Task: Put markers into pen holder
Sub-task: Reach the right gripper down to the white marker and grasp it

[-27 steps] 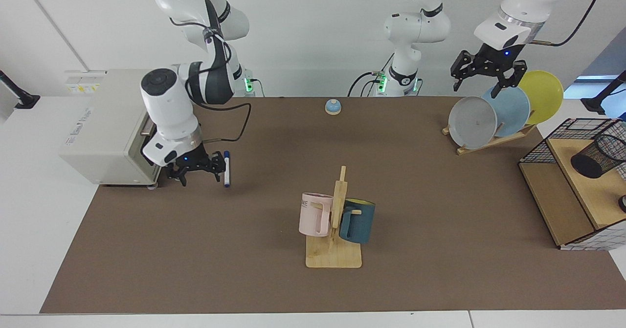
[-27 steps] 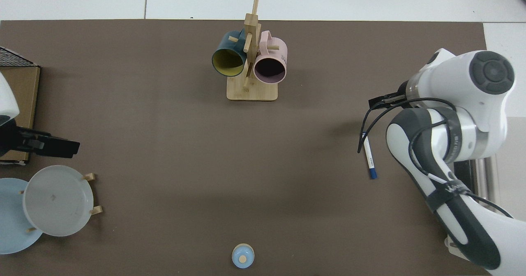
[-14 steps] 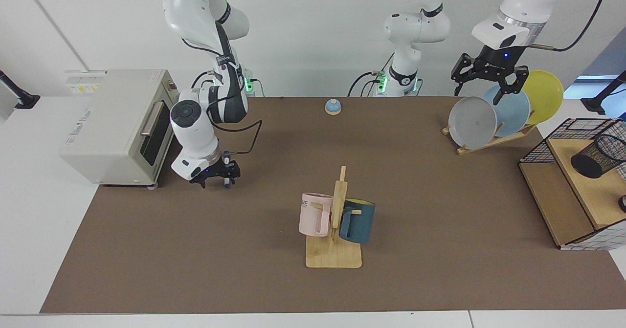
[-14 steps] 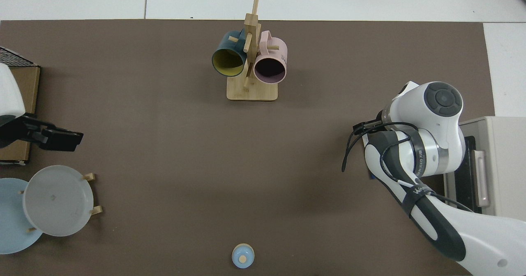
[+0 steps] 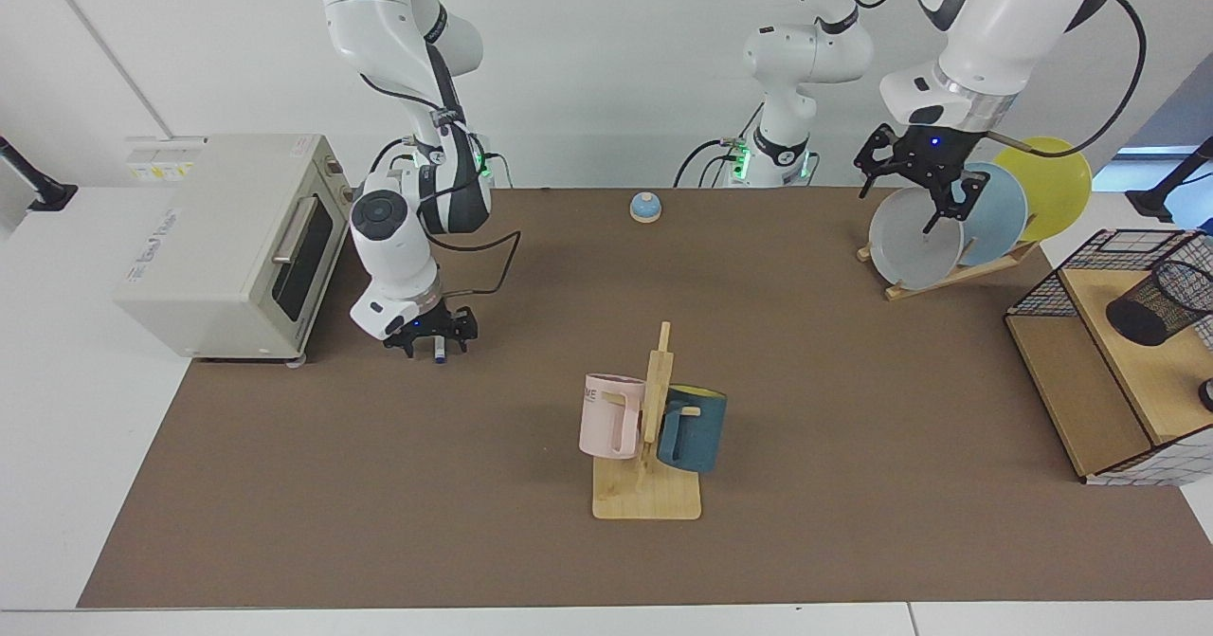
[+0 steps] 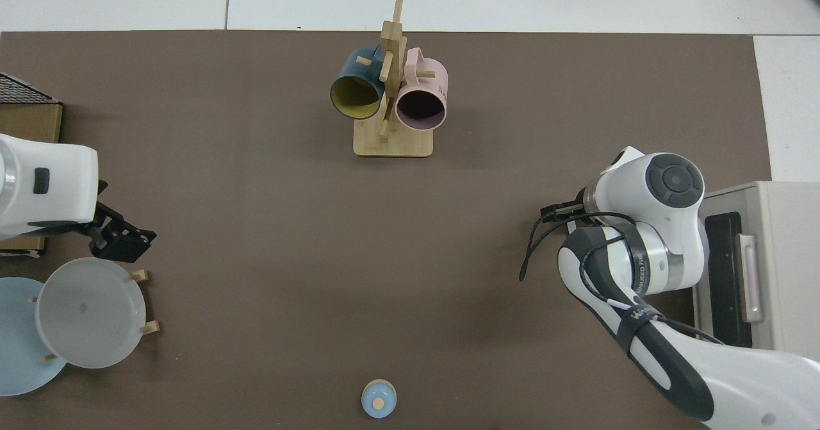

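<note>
Since the earlier frames, the right gripper [image 5: 437, 336] has swung from beside the toaster oven [image 5: 223, 243] to a spot over the marker [image 5: 439, 355], its arm now more upright; the left gripper [image 5: 917, 181] has dropped lower in front of the plates. Marker: slim, white-barrelled, lying on the matte brown table mat [image 5: 379, 484] just beside the oven's lower corner, mostly hidden under the gripper, only its blue end showing; from above the arm covers it entirely. Right gripper's fingers straddle the marker; whether they press it cannot be told. Left gripper: black fingers spread, holding nothing, before the smooth grey plate [image 5: 912, 239] in the wooden plate rack [image 5: 957, 274]. Pen holder [image 5: 1158, 302]: black wire-mesh cylinder, tipped on the wooden shelf of a boxy wire rack [image 5: 1080, 371], far from the oven. Mid-mat: bamboo mug tree [image 5: 649, 446] with pink and teal mugs.
</note>
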Robot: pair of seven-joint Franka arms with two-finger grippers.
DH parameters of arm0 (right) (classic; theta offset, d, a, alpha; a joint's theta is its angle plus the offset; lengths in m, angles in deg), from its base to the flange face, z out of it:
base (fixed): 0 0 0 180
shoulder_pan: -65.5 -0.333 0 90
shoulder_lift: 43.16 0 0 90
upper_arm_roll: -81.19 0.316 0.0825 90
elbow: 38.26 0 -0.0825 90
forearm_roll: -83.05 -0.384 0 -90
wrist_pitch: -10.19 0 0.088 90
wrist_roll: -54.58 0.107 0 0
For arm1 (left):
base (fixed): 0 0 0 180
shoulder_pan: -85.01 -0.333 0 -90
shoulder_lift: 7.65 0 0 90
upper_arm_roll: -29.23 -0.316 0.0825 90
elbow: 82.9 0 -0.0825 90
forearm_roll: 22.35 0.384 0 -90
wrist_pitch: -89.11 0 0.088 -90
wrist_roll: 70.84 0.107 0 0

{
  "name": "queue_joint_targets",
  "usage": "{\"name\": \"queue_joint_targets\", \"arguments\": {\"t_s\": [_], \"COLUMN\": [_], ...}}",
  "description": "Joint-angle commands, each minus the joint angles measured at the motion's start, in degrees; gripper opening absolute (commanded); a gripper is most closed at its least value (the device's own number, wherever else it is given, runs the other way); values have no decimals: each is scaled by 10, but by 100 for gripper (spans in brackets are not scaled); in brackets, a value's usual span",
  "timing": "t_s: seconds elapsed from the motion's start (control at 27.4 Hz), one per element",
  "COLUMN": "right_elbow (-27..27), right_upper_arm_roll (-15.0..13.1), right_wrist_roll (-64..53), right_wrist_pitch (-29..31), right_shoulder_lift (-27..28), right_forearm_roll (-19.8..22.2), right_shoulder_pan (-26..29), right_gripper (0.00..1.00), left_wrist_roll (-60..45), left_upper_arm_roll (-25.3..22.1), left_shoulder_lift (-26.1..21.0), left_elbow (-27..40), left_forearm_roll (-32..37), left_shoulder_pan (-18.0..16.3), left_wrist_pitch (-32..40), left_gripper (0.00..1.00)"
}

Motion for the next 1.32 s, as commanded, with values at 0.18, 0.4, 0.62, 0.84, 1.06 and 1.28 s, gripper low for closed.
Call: {"name": "queue_joint_targets", "arguments": {"t_s": [0.18, 0.4, 0.62, 0.84, 1.06, 1.28], "right_elbow": [-25, -26, -22, 22, 86, 160], "right_upper_arm_roll": [2, 2, 2, 2, 2, 9], "right_wrist_roll": [-4, -3, 7, 71, 207, 320], "right_wrist_pitch": [12, 9, 8, -25, -31, -68], "right_shoulder_lift": [-20, -22, -21, -12, 4, 29], "right_forearm_roll": [-4, -4, -6, -8, -60, -77], "right_shoulder_pan": [9, 10, 10, 16, 13, 4], "right_gripper": [39, 15, 0, 0, 0, 0], "left_wrist_roll": [136, 136, 175, 231, 326, 356], "left_upper_arm_roll": [-1, -1, 1, 3, 6, 6], "left_shoulder_lift": [2, 2, -2, -8, -11, -12], "left_elbow": [59, 59, 54, 49, 45, 41], "left_forearm_roll": [-2, -2, -16, -56, -97, -148], "left_shoulder_pan": [1, 1, 1, 2, 7, 7], "left_wrist_pitch": [-92, -89, -87, -85, -94, -73], "left_gripper": [100, 100, 100, 100, 100, 100]}}
